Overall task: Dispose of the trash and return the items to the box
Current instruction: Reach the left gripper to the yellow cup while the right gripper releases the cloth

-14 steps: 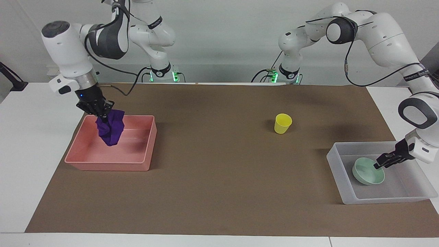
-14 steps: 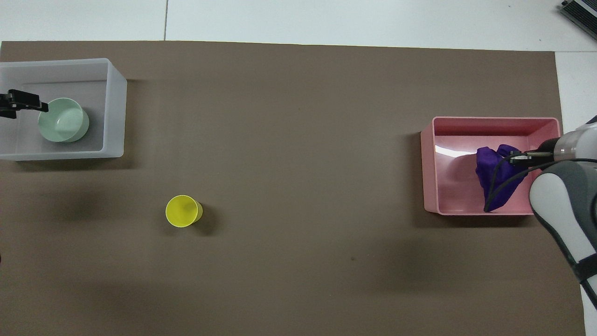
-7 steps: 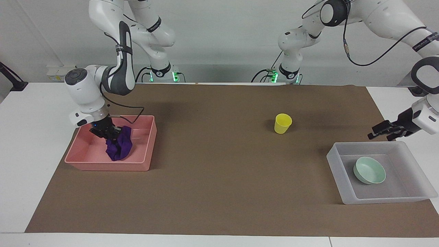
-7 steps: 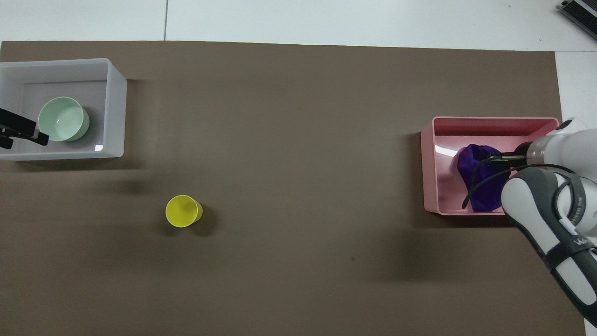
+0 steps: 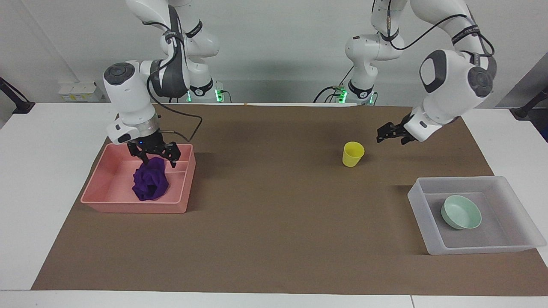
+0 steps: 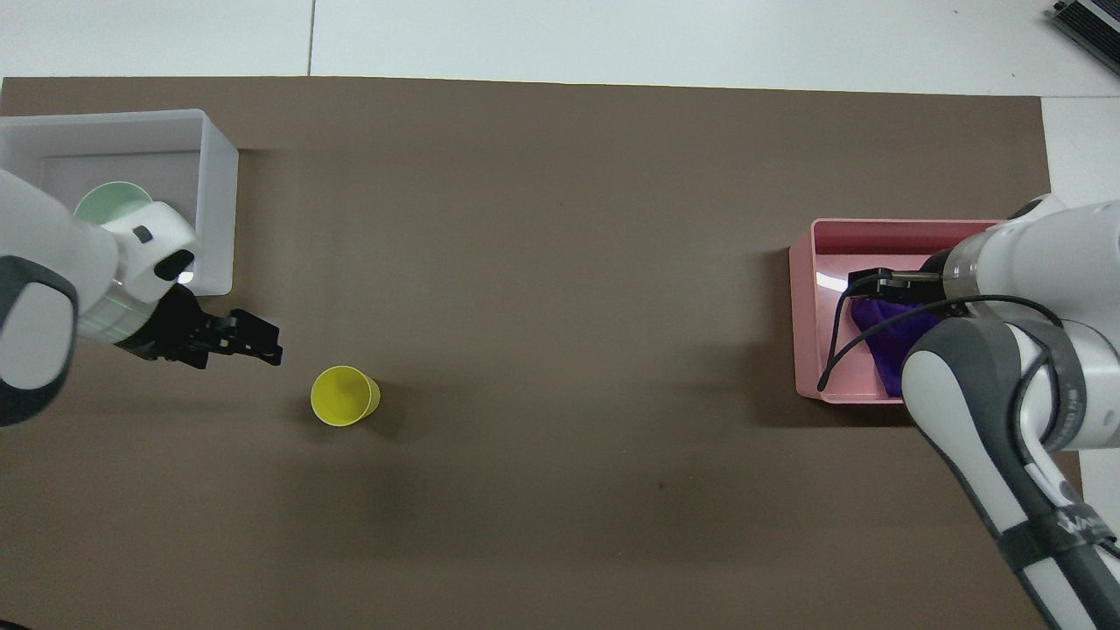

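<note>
Released, purple wad (image 5: pixel 149 185) now lies in pink bin (image 5: pixel 102 188) under spread, empty right claw (image 5: pixel 157 159).

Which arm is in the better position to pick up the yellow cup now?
Left: the left gripper hangs beside the yellow cup, while the right gripper is over the purple cloth in the pink bin.

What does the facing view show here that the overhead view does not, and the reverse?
Only the facing view shows the whole purple cloth in the pink bin, the right gripper open just above it, and the full mint bowl. The overhead view adds little beyond spacing. Both show the yellow cup outside the box, with the left gripper open beside it.
</note>
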`<state>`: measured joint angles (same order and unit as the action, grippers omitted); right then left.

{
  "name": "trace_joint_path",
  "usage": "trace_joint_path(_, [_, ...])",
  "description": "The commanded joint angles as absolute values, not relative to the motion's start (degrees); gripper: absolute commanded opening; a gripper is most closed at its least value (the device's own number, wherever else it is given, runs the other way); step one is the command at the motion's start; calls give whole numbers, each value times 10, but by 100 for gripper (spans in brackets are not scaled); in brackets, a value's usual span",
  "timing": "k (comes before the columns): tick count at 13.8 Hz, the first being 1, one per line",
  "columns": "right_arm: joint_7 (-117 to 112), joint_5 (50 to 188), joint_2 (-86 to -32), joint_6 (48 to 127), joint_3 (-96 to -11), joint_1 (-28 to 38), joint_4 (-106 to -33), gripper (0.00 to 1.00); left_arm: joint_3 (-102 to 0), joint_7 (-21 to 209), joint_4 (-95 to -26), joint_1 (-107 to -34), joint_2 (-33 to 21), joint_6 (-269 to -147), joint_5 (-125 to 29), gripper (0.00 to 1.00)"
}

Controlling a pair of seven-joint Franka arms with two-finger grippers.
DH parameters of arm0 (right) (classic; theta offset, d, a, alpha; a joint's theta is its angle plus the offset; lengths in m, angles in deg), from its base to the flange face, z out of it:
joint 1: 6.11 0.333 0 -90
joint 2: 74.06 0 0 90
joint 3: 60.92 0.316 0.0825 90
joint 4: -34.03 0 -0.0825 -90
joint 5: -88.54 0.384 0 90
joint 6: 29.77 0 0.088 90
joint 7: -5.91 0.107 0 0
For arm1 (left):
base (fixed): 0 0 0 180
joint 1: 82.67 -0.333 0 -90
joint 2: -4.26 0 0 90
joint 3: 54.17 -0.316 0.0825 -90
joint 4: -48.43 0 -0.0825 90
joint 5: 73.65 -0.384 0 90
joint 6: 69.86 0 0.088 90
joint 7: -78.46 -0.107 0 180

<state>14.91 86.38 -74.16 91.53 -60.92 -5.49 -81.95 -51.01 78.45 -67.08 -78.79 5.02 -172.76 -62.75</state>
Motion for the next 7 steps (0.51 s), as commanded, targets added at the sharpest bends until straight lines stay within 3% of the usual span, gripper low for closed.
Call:
trace_joint_path(1, [168, 857, -767, 814, -598, -59, -757, 100, -520, 787, -803, -750, 95, -1857, -624, 100])
trace_joint_path(4, [166, 863, -782, 720, -598, -62, -686, 100, -520, 788, -851, -734, 81, -1926, -624, 100])
trace_joint_path(5, [164, 863, -785, 696, -599, -64, -666, 100, -520, 788, -851, -731, 72, -1928, -624, 80])
trace_joint_path(7, [161, 866, -788, 647, -602, -68, -628, 100, -520, 788, -842, -723, 48, -1932, -623, 8])
